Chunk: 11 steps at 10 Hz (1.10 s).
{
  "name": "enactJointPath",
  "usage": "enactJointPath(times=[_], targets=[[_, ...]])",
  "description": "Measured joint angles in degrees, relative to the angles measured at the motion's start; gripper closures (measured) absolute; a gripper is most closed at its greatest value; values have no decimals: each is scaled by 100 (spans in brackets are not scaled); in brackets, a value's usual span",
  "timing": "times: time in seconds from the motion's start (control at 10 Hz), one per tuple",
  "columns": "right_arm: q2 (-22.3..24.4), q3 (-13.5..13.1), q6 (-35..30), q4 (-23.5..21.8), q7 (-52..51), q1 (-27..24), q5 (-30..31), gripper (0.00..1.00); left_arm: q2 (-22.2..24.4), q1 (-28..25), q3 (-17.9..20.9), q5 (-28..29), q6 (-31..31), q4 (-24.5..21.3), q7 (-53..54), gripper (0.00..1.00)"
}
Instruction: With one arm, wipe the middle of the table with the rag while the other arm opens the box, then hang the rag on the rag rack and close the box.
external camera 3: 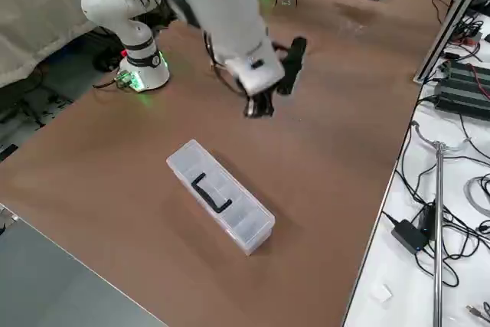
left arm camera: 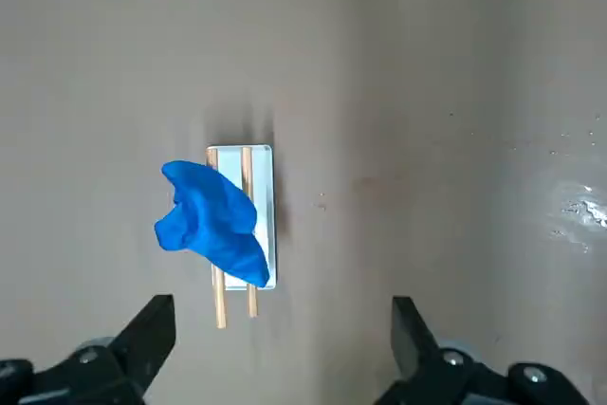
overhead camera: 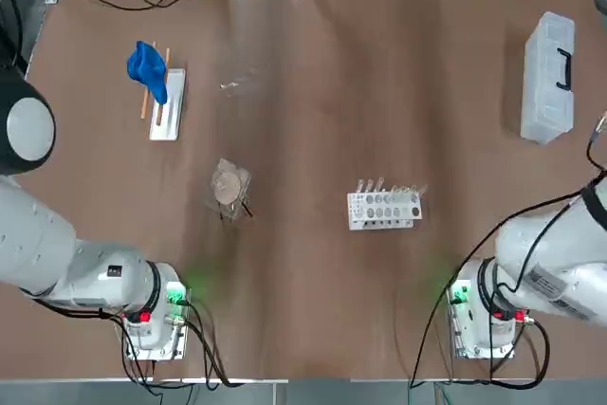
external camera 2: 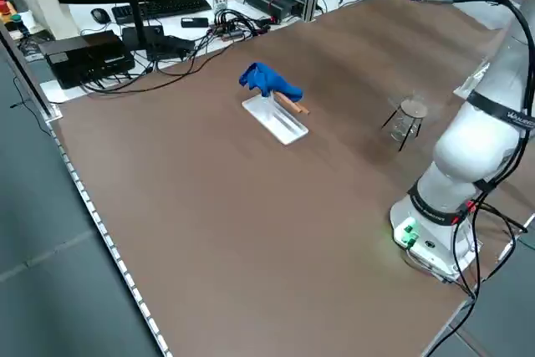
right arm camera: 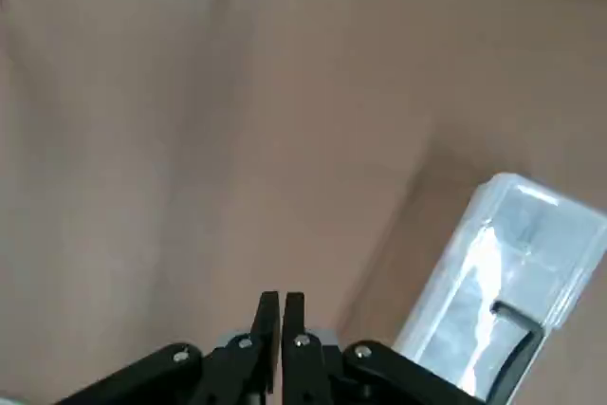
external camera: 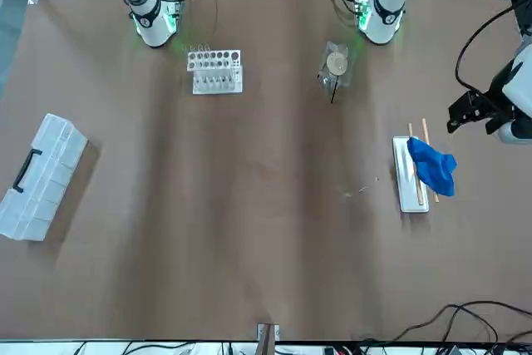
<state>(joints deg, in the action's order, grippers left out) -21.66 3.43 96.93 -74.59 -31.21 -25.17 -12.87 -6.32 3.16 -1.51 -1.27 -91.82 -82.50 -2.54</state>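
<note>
Left wrist view puts the left pincer [left arm camera: 285, 303] wide and empty, near the blue rag [left arm camera: 216, 222] draped over the rack's wooden rods [left arm camera: 220, 308], at ten o'clock on the table [overhead camera: 313, 263]. Best pinch only loose cloth, then lift straight up, sparing the rods. The right pincer [right arm camera: 282, 299] is closed, beside the box [right arm camera: 493, 282] at two o'clock.

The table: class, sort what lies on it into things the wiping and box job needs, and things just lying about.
Needed for the job:
- blue rag
- rag rack
- box with black handle

Just lying about:
- white test-tube rack
- small round-topped stand
</note>
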Motion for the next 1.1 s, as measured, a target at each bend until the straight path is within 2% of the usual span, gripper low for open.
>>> enactJointPath(times=[0.1,0.4,0.6,0.7,0.9,1.0,1.1], targets=[[173,7,-189,-1,500,334,344,86,-2,1,0,0,1,0,0,0],[773,-6,-764,-84,1787,1370,915,41,-28,-3,3,0,7,0,0,0],[1197,-35,-859,-449,2231,1658,1082,12,-51,-5,5,28,7,0,-1,0],[1328,-120,-819,-627,2291,1774,1159,1,-54,-6,6,57,7,0,-2,0],[1440,-732,-412,-1014,2306,2259,1215,1,-54,-8,10,65,7,1,-5,0],[1488,-871,-288,-1174,2306,2358,1216,1,-54,-7,10,65,7,2,-5,0],[1533,-896,-270,-1241,2306,2389,1216,1,-54,-5,10,65,7,2,-5,0]])
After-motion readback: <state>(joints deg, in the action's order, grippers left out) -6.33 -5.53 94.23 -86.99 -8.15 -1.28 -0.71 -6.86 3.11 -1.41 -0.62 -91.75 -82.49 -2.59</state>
